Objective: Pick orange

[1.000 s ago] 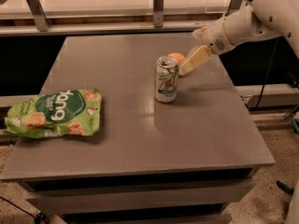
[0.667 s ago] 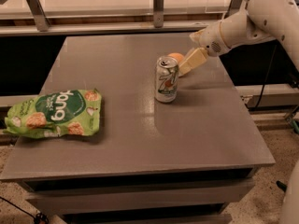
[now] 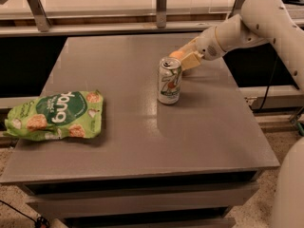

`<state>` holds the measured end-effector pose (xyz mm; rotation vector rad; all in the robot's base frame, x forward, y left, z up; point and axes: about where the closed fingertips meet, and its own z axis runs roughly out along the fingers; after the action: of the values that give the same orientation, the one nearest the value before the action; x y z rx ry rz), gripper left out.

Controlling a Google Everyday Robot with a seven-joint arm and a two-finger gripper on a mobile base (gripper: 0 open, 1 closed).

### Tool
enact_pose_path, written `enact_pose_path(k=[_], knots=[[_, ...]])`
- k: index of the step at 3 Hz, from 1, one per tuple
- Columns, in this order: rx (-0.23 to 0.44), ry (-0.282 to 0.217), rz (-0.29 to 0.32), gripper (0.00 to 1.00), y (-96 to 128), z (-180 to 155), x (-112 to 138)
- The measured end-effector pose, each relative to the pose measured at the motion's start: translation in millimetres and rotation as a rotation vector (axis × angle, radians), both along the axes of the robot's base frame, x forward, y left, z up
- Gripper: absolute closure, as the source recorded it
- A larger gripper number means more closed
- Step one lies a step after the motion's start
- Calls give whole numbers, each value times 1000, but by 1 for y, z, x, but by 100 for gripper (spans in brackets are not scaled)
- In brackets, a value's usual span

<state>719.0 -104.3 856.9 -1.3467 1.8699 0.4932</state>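
Your arm [image 3: 261,18] has leaned a little to the left since a moment ago, and the gripper [image 3: 186,59] has slid a bit closer to the can [image 3: 169,80]. The can and the bag [image 3: 54,115] have not moved.

The can is silver and green. You can read a big "7" and "up" on its side. The bag is bright green with white letters that are turned sideways, so you cannot read them for sure. It has pictures of little square snacks on it.

The orange sits on the table [image 3: 190,137] just behind the top of the can, so only a small part of it shows. The gripper is right at the orange, on its right side, low over the table. You cannot tell if the gripper is holding the orange or just next to it.

The table is flat and gray, with a shelf under it. The bag lies at its left edge, well apart from the can. Behind the table is a rail with metal posts [image 3: 161,4]. The floor [image 3: 263,213] is pale and speckled.
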Motion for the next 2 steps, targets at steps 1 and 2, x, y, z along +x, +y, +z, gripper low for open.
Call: enact_pose_path(k=[1, 2], knots=[[3, 2, -12, 62, -4, 0, 1], [6, -4, -31, 84, -14, 4, 0]])
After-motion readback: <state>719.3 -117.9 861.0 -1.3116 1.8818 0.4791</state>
